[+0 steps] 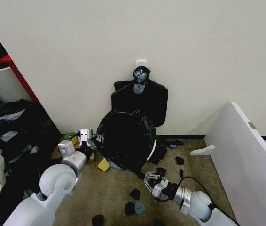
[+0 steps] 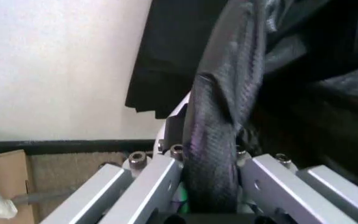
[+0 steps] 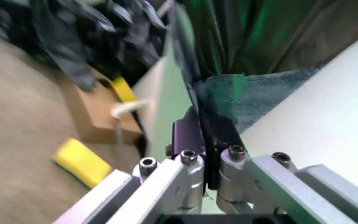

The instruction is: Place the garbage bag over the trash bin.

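1. Where the carpet meets the far wall stands the trash bin (image 1: 152,149), upright; a thin strip of its white rim shows on the right edge, its top covered in black plastic.
2. Garbage bag (image 1: 126,139): black, crinkly, glossy, draped over the bin's mouth and sides, its edge ending above the floor at the near side.
3. Left gripper (image 1: 87,141): at the bag's left edge, just beside the bin. In the left wrist view the gripper (image 2: 211,156) has its fingers closed on a thick rolled fold of the bag (image 2: 225,107) that runs between them.
4. Right gripper (image 1: 148,180): well above the carpet, at the near right of the bin. In the right wrist view the gripper (image 3: 205,151) is pinched shut on a thin edge of the bag (image 3: 219,128), against the bin's white wall (image 3: 316,116).
5. Black bundle (image 1: 140,101): flat, hung on the wall from a white hook (image 1: 141,62), behind the bin.
6. Yellow sponge (image 1: 103,165): on the carpet, near left of the bin.
7. Black scraps (image 1: 134,193): several, scattered on the carpet near the right gripper.
8. White board (image 1: 246,160): slanted, at the far right.
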